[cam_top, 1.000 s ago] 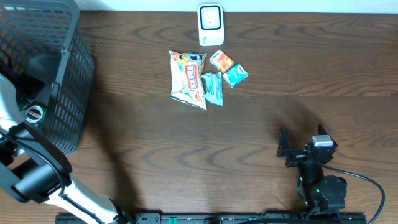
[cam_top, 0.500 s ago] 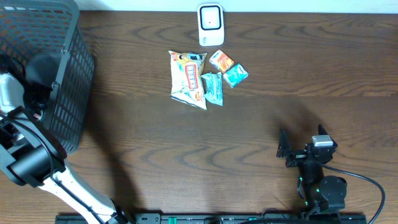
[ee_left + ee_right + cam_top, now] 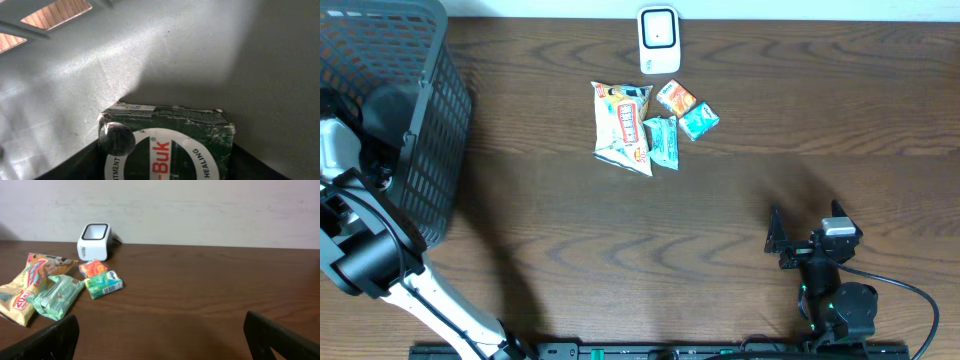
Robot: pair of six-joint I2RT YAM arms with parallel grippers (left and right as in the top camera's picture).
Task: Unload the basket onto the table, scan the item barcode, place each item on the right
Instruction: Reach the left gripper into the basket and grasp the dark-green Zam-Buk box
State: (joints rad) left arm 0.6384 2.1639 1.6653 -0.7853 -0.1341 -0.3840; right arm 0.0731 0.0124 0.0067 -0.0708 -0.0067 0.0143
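You get one readable label, left wrist view: the dark green box (image 3: 170, 145) has "-Buk" across a white oval, w/ the word's start cut off, and "HEALING" in caps along the ring's right side. Print on the yellow snack bag (image 3: 622, 127) and teal packet (image 3: 663, 141) is too small to read.

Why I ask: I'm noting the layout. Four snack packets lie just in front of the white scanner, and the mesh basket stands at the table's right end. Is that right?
Not quite. The basket stands at the left end of the table, as the overhead view shows. The four snack packets do lie just in front of the white scanner.
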